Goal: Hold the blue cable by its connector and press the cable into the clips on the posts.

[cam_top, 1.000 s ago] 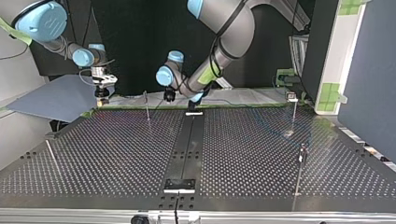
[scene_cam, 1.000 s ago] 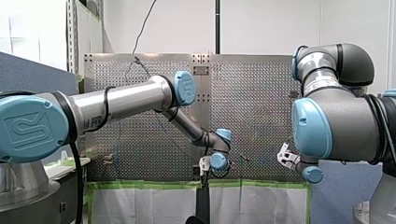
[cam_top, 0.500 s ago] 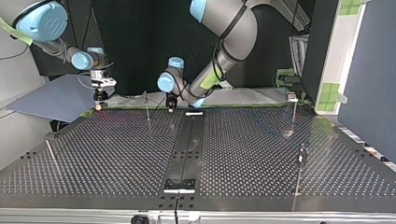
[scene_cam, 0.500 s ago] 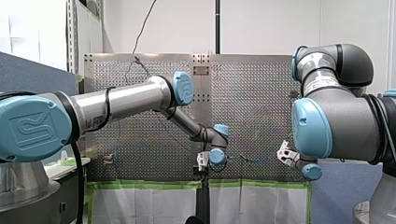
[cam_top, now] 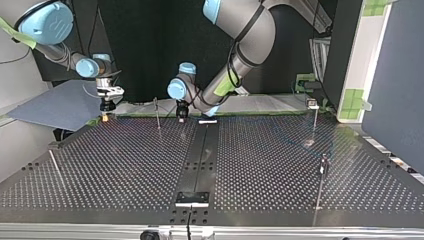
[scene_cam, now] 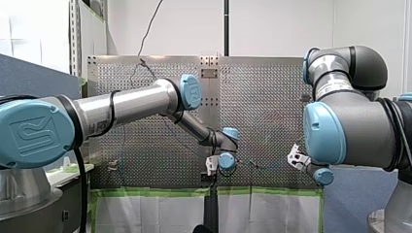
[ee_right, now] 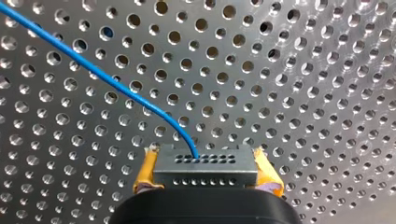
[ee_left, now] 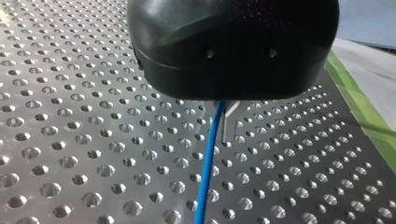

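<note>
My left arm (cam_top: pixel 240 40), grey with blue caps, has dipped its wrist slightly in the top view at the table's far edge. My left gripper (cam_top: pixel 181 114) now hangs just beside the thin metal post (cam_top: pixel 157 114) there. I cannot tell how that gripper is set, though the thin blue cable (ee_left: pixel 209 163) runs out from under it. My right gripper (cam_top: pixel 105 106) has dipped slightly at the far left, clamped on the small grey perforated connector (ee_right: pixel 205 169) between yellow pads (ee_right: pixel 144 173). I judge the cable is being lined up for that post's clip, not yet pressed in. The perforated metal table (cam_top: pixel 280 165) carries further posts (cam_top: pixel 315 120) at the right. Beyond it lie a black curtain (cam_top: pixel 140 45), green tape (cam_top: pixel 260 114) and a blue-grey panel (cam_top: pixel 55 105).
</note>
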Motion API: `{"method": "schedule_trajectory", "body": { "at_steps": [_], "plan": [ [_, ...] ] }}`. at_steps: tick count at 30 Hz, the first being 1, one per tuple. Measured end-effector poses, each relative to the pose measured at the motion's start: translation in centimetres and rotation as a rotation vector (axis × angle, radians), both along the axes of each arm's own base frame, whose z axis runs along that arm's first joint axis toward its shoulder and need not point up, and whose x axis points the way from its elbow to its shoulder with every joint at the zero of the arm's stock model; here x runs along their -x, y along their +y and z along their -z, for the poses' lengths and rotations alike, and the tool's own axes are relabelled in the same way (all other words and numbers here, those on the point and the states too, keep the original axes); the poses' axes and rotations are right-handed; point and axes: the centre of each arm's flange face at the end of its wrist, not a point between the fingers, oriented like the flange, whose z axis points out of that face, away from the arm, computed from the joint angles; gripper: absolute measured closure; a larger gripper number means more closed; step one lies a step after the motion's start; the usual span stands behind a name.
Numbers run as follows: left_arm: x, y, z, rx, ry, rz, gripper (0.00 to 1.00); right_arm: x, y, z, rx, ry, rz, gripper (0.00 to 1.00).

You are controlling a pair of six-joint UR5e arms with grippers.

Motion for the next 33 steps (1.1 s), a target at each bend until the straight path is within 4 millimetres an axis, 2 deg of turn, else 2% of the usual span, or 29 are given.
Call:
{"method": "schedule_trajectory", "body": {
  "at_steps": [3, 4, 5, 6, 8, 9, 10, 11, 12, 14, 15, 16, 27, 33],
  "plan": [
    [0.0, -0.2, -0.1, -0.007, -0.017, 0.0, 1.0, -0.2, 0.0, 0.0, 0.001, 0.0, -0.002, 1.0],
    [0.1, -0.3, -0.1, -0.01, -0.022, 0.0, 0.91, -0.2, 0.0, 0.0, 0.001, 0.0, -0.004, 1.0],
    [0.2, -0.4, -0.1, -0.014, -0.027, 0.001, 0.72, -0.3, 0.0, 0.0, 0.001, 0.0, -0.005, 1.0],
    [0.4, -0.5, 0.0, -0.02, -0.033, 0.004, 0.72, -0.4, 0.1, 0.0, 0.0, 0.0, -0.005, 1.0],
    [0.6, -0.7, 0.1, -0.03, -0.041, 0.009, 0.45, -0.5, 0.1, 0.1, 0.0, 0.0, -0.008, 1.0],
    [0.7, -0.7, 0.3, -0.039, -0.044, 0.013, 0.45, -0.6, 0.1, 0.1, 0.0, 0.0, -0.009, 1.0],
    [0.9, -0.8, 0.4, -0.046, -0.046, 0.018, 0.35, -0.7, 0.1, 0.1, 0.0, 0.0, -0.01, 1.0],
    [1.0, -0.8, 0.5, -0.053, -0.046, 0.025, 0.29, -0.8, 0.2, 0.1, 0.0, 0.0, -0.011, 1.0],
    [1.2, -0.8, 0.7, -0.065, -0.045, 0.035, 0.29, -0.8, 0.2, 0.1, -0.001, 0.0, -0.012, 1.0],
    [1.4, -0.8, 1.0, -0.08, -0.043, 0.048, 0.14, -1.0, 0.3, 0.2, -0.003, 0.0, -0.015, 1.0],
    [1.4, -0.7, 1.1, -0.089, -0.042, 0.058, 0.14, -1.1, 0.3, 0.2, -0.004, 0.0, -0.016, 1.0],
    [1.5, -0.7, 1.3, -0.097, -0.041, 0.066, 0.0, -1.2, 0.3, 0.2, -0.004, 0.0, -0.018, 1.0],
    [3.4, -1.2, 2.2, -0.164, 0.022, 0.179, 0.0, -1.7, 0.6, 0.5, -0.014, -0.002, -0.022, 1.0],
    [4.5, -1.1, 1.1, -0.193, 0.05, 0.235, 0.0, -2.2, 0.8, 0.8, -0.022, -0.003, -0.026, 1.0]
  ]
}}
